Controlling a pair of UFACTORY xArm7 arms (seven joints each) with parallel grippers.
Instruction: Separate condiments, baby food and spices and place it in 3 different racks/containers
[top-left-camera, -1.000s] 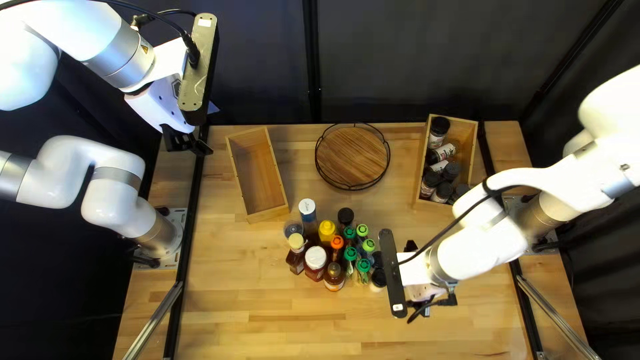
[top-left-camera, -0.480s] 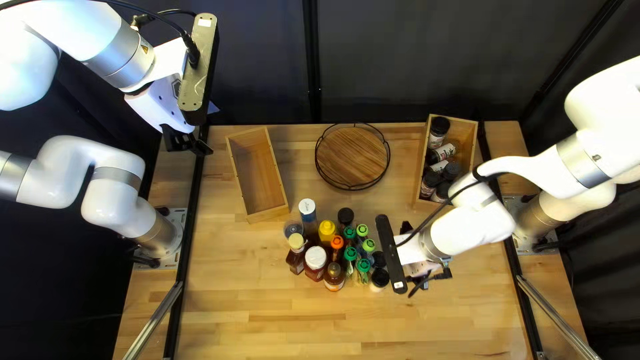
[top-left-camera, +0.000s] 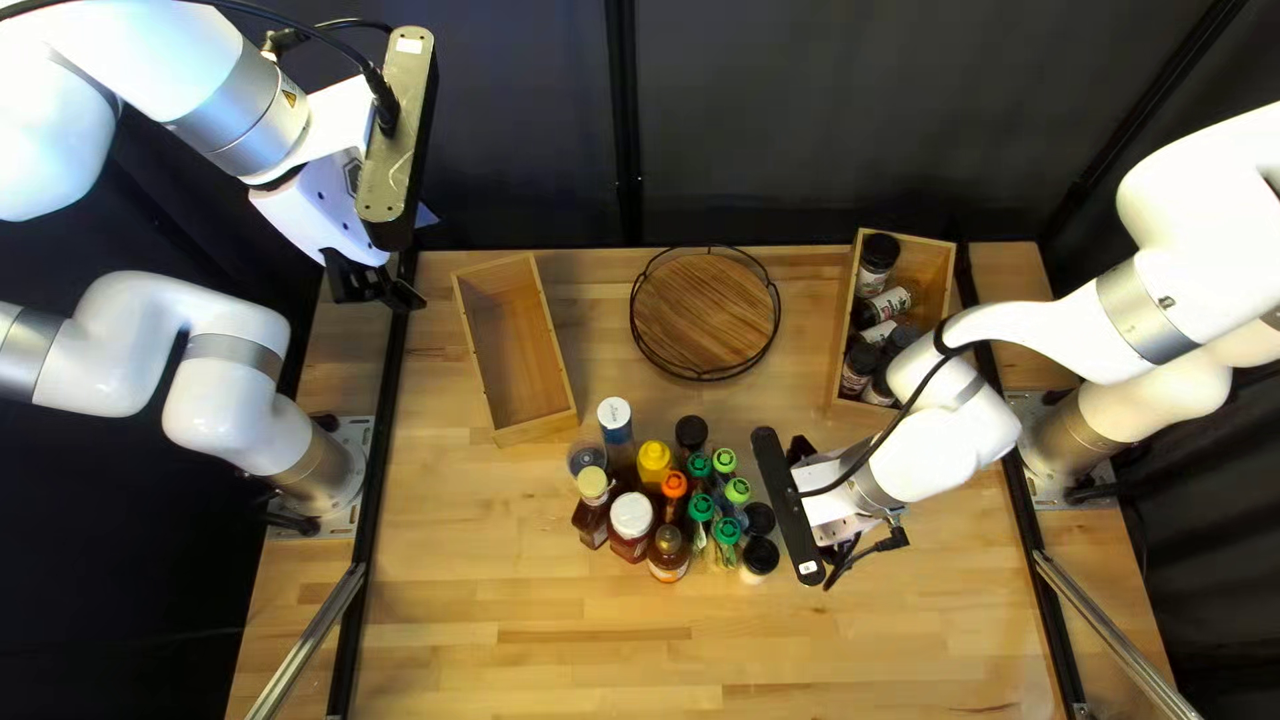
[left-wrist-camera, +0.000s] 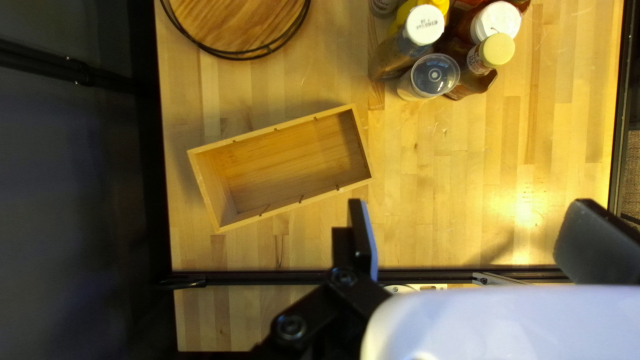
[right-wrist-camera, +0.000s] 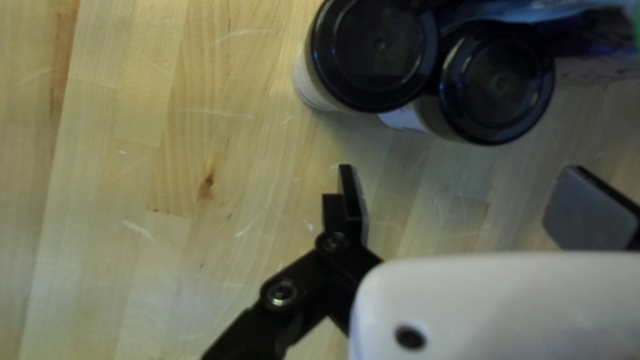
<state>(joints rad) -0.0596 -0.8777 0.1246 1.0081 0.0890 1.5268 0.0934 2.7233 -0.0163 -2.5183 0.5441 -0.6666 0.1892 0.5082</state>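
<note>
Spice jars (top-left-camera: pixel 876 263) in a wooden box (top-left-camera: pixel 932 278), top left view only

Warm glare spots the tabletop (left-wrist-camera: pixel 525 211), the curtain (top-left-camera: pixel 854 120) dim.

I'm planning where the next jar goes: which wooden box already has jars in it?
The right-hand wooden box in the top left view: dark-lidded jars sit inside it, while the left-hand box shows only bare wood.

A robotics lab
White robot arms (top-left-camera: pixel 934 447) are mounted at both sides of a wooden table (top-left-camera: pixel 534 640), dark curtain (top-left-camera: pixel 867 120) behind it.
</note>
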